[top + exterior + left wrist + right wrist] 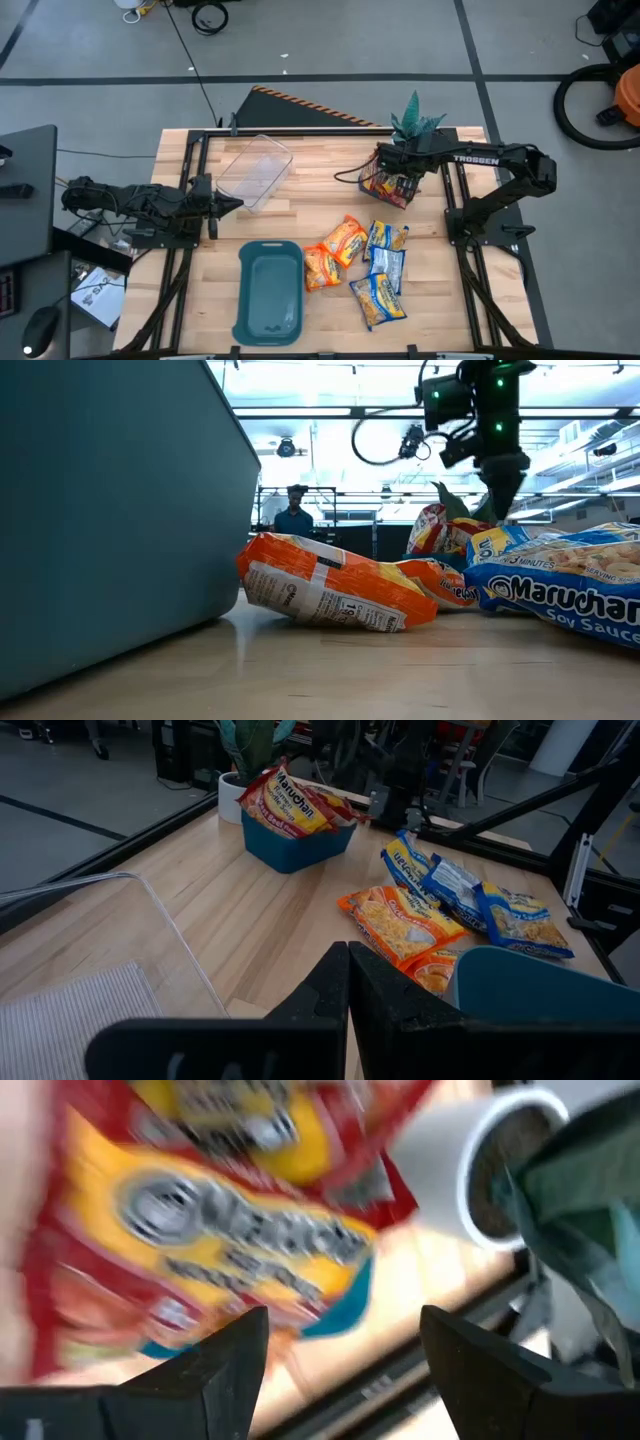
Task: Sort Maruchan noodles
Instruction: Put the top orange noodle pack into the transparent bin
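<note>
Red Maruchan packets (392, 186) are piled in a small blue tray (300, 845) at the far right of the table, beside a potted plant (414, 122). My right gripper (345, 1350) hovers open just above those red packets (200, 1230). Two orange packets (335, 252) and three blue-and-yellow packets (384, 272) lie flat on the wood near the table's middle. My left gripper (347, 992) is shut and waits at the left side, next to the clear tub (254, 170).
A large teal tray (270, 292) sits at the near edge, left of the orange packets, and fills the left of the low view (110, 510). A person (294, 515) stands in the room beyond the table. Bare wood lies between the tub and the small blue tray.
</note>
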You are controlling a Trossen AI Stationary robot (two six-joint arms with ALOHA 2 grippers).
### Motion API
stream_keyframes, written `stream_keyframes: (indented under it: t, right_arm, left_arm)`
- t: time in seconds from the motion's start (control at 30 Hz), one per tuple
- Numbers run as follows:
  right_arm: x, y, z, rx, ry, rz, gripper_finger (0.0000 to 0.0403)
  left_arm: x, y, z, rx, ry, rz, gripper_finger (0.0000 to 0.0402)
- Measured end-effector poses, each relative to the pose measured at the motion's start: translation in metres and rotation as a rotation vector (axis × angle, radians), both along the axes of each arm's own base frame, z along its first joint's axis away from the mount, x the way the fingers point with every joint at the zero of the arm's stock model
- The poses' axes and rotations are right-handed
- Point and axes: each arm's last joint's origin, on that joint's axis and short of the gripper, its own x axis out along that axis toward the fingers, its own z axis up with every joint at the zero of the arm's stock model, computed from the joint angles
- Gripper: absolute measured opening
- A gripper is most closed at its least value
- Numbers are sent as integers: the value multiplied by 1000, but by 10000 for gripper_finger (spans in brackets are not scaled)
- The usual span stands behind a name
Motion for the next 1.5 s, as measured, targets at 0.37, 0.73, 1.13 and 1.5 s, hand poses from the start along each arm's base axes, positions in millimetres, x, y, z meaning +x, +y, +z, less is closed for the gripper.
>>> stream_keyframes:
  t: [0.37,0.73,1.13,1.5]
  right_arm:
    - [40,34,45,-49,-334,150,267]
    - [65,91,24,-78,-589,287,267]
    - [39,134,3,-175,-646,325,267]
    - [-3,132,22,-136,-739,213,268]
  left_arm:
    - [33,2,-5,-87,110,-28,11]
    - [91,8,22,-67,262,-60,11]
    - [179,8,27,9,421,-285,11]
    - [259,-10,1,156,572,-419,112]
